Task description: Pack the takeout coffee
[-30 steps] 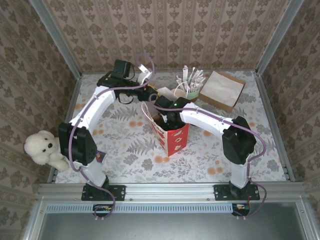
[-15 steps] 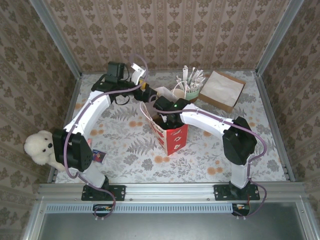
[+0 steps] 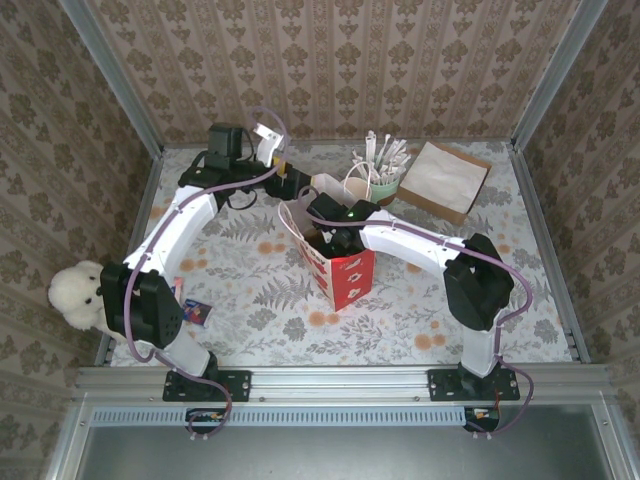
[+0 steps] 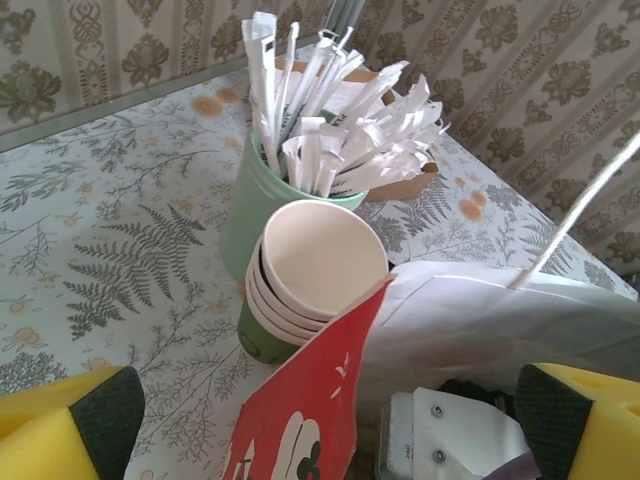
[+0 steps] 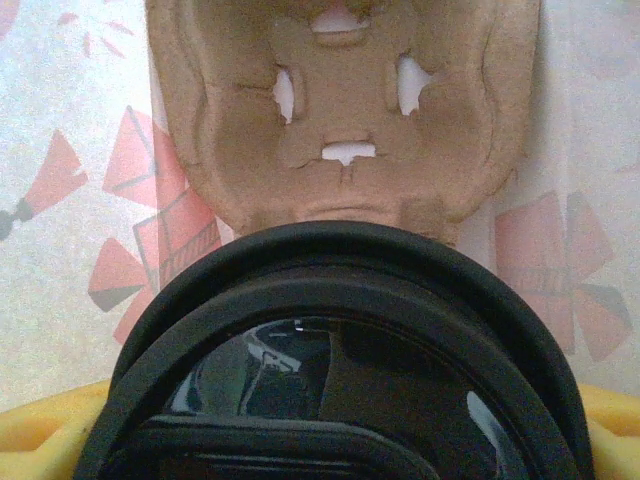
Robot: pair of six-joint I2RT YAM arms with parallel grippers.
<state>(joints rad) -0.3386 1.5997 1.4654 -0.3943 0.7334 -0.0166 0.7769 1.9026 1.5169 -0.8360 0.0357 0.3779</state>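
Just ahead of the wide-spread left gripper [image 4: 320,420], coffee cups [image 4: 315,270] sit nested (four, seemingly); a grab could lift several or topple the stick-filled cup [image 4: 250,205] beyond.

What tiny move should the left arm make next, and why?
Probably keep backing away from the bag, leaving the stacked green paper cups where they stand. The left fingers are spread wide with nothing between them, and the cups stand just ahead, centred in the gap, beyond the edge of the red bag. Backing away would keep the fingers clear of the top cup.
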